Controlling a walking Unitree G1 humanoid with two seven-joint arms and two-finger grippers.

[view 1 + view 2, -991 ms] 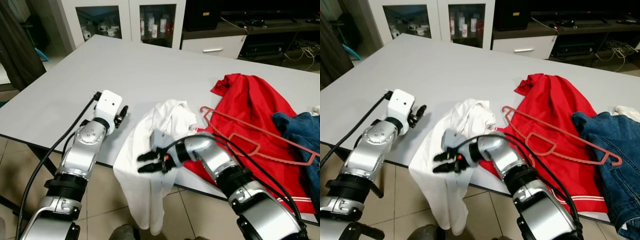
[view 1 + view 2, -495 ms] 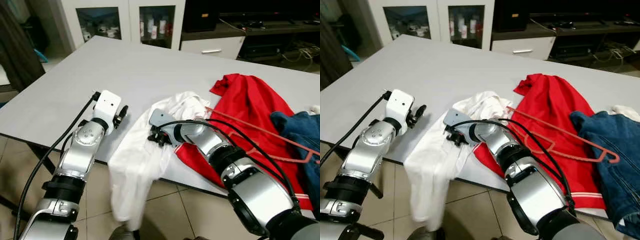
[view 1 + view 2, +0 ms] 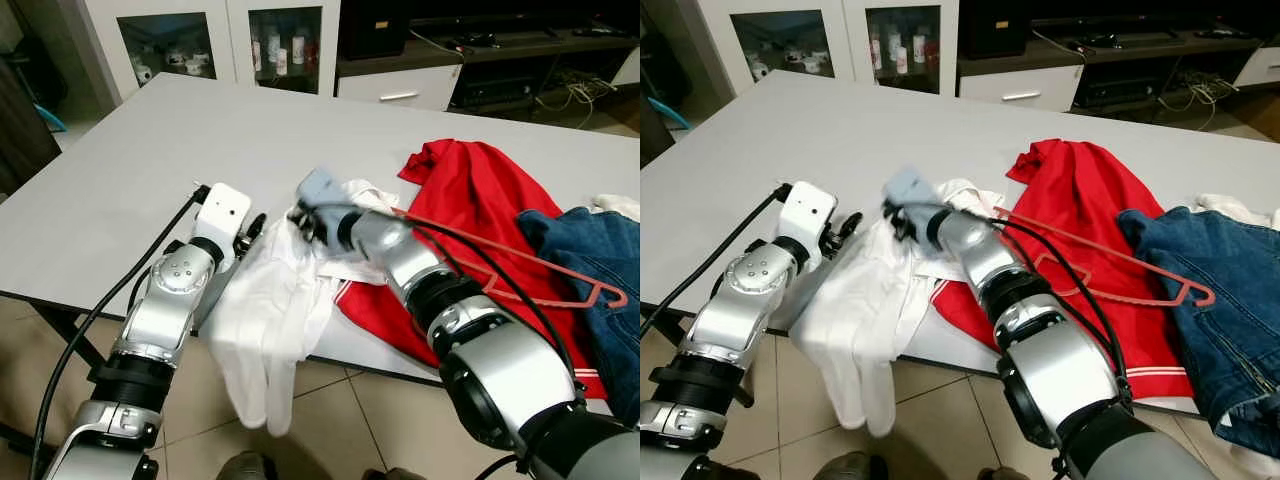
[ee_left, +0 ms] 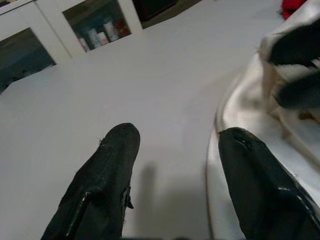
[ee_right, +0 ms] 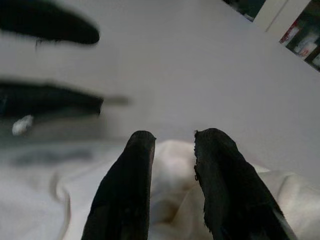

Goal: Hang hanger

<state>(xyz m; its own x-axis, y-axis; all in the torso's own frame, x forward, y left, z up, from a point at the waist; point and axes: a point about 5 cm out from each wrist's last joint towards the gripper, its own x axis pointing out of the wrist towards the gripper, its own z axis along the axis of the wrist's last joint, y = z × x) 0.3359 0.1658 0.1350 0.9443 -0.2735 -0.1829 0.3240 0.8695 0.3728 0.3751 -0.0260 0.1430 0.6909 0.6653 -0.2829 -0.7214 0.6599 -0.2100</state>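
Right hand (image 5: 172,150) pinching white shirt (image 3: 270,320) beside spread left hand (image 4: 175,150), red hanger (image 3: 520,275) to the right of it on red cloth (image 3: 480,190); risks shirt sliding off surface (image 3: 150,160) edge.

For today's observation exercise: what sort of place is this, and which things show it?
Probably a home living room: glass-fronted cabinets holding small bottles, a low media unit with cables, and clothes on a white table.
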